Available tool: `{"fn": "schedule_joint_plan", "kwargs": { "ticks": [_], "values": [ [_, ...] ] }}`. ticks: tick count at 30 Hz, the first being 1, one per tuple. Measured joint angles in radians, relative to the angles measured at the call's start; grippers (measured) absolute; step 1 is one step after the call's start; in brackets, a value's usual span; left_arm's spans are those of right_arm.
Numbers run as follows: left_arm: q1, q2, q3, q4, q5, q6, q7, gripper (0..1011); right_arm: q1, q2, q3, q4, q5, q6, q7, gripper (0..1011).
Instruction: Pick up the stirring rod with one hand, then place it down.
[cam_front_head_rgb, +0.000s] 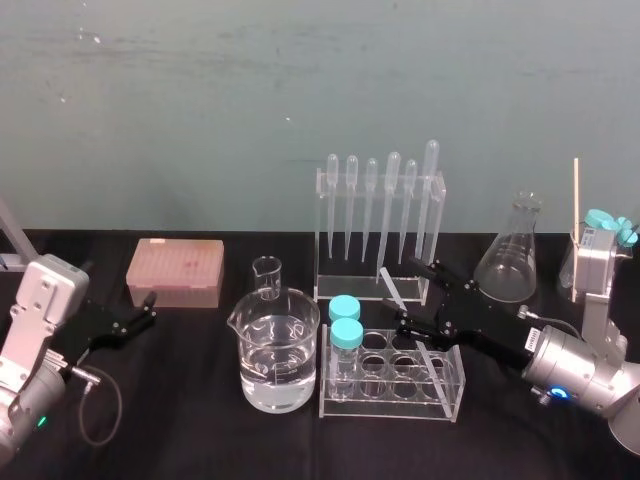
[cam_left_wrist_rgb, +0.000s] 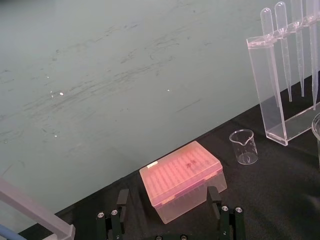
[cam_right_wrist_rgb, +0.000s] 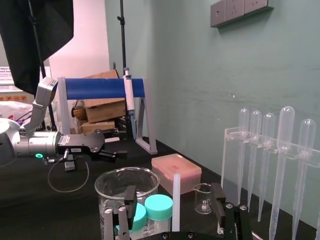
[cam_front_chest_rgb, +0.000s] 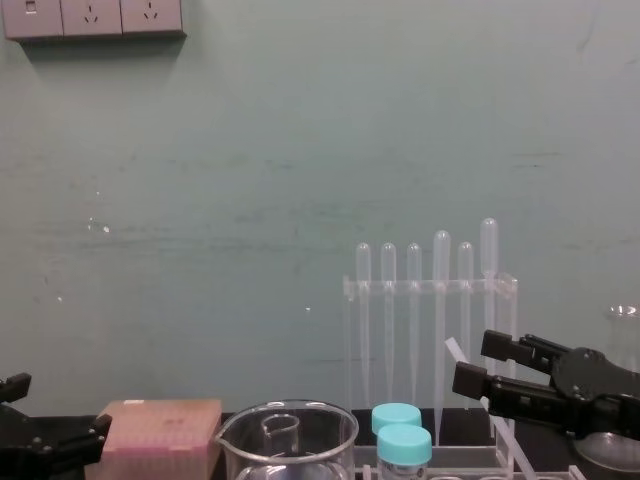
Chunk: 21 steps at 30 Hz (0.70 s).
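Your R pincer (cam_front_head_rgb: 412, 293) is over the tube rack (cam_front_head_rgb: 392, 405), spread wide, w/ one jaw on each side of the stirring rod (cam_front_head_rgb: 391, 286). In the R wrist view the rod stands in the gap and touches neither finger. The rod is tilted: its low end is down among the rack's holes (can't tell which) and its top leans toward 11 o'clock, at the foot of the pipette stand (cam_front_head_rgb: 325, 235). That stand is the tightest neighbour, just behind the pincer at 12 o'clock, w/ six pipettes hanging in it. The flask (cam_front_head_rgb: 508, 258) is at 2 o'clock of the pincer, near the arm. Two blue-capped tubes (cam_front_head_rgb: 345, 322) sit in the rack's L end, at 9 o'clock of the rod. The big beaker (cam_front_head_rgb: 275, 352), part full of clear liquid, is just beside the rack at 9 o'clock, w/ the small beaker (cam_front_head_rgb: 267, 277) behind it. The pink tip box (cam_front_head_rgb: 175, 272) is at 10 o'clock. Your L pincer (cam_front_head_rgb: 148, 310) is parked, wide open, at the tabletop's (cam_front_head_rgb: 200, 425) far L, near the tip box and well apart from the rod.
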Motion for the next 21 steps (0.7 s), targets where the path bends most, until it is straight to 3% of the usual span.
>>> {"fn": "schedule_joint_plan", "kwargs": {
  "ticks": [4,7,10,16,21],
  "values": [
    [0.0,0.0,0.0,0.0,0.0,0.0,0.0,1000,-0.006,0.006,0.0,-0.026,-0.015,-0.025,-0.007,1003],
    [0.0,0.0,0.0,0.0,0.0,0.0,0.0,1000,-0.018,0.01,0.012,-0.064,-0.024,-0.053,-0.033,1000],
    [0.0,0.0,0.0,0.0,0.0,0.0,0.0,1000,-0.036,0.014,0.035,-0.107,-0.045,-0.073,-0.1,1000],
    [0.0,0.0,0.0,0.0,0.0,0.0,0.0,1000,-0.076,0.021,0.108,-0.175,-0.112,-0.061,-0.308,1000],
    [0.0,0.0,0.0,0.0,0.0,0.0,0.0,1000,-0.109,0.034,0.154,-0.204,-0.178,0.029,-0.482,1000]
  ]
}}
